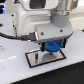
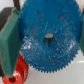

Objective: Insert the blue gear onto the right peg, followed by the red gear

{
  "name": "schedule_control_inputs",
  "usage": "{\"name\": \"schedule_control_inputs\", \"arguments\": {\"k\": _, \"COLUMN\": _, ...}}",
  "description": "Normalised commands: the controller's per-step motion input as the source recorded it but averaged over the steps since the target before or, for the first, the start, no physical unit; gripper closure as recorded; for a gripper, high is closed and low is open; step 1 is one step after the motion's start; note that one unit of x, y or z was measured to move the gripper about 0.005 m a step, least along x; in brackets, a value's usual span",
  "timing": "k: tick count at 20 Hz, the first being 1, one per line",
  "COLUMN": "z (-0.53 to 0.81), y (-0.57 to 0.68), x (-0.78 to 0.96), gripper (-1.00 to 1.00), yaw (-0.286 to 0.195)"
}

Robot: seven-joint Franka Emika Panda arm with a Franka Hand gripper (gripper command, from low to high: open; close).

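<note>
The blue gear fills most of the wrist view, flat, with a dark centre hole. My gripper is shut on it, with a green pad against one rim and the other pad at the opposite edge of the picture. In the exterior view the gripper holds the blue gear just above the black-edged grey plate. The red gear lies beside and partly under the blue gear's rim. One peg shows on the left of the plate; the other is mostly hidden by the gear and the hand.
The plate lies on a white table. The arm's white body and a black cable hang over the exterior view's left and centre.
</note>
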Motion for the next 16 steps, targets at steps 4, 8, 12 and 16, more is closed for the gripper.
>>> {"name": "schedule_control_inputs", "arguments": {"k": 4, "z": 0.03, "y": -0.02, "x": 0.25, "gripper": 1.0, "yaw": 0.0}}
{"name": "schedule_control_inputs", "arguments": {"k": 8, "z": 0.22, "y": -0.03, "x": 0.31, "gripper": 1.0, "yaw": 0.0}}
{"name": "schedule_control_inputs", "arguments": {"k": 12, "z": 0.12, "y": -0.02, "x": 0.35, "gripper": 1.0, "yaw": 0.0}}
{"name": "schedule_control_inputs", "arguments": {"k": 16, "z": 0.02, "y": -0.02, "x": 0.25, "gripper": 1.0, "yaw": 0.0}}
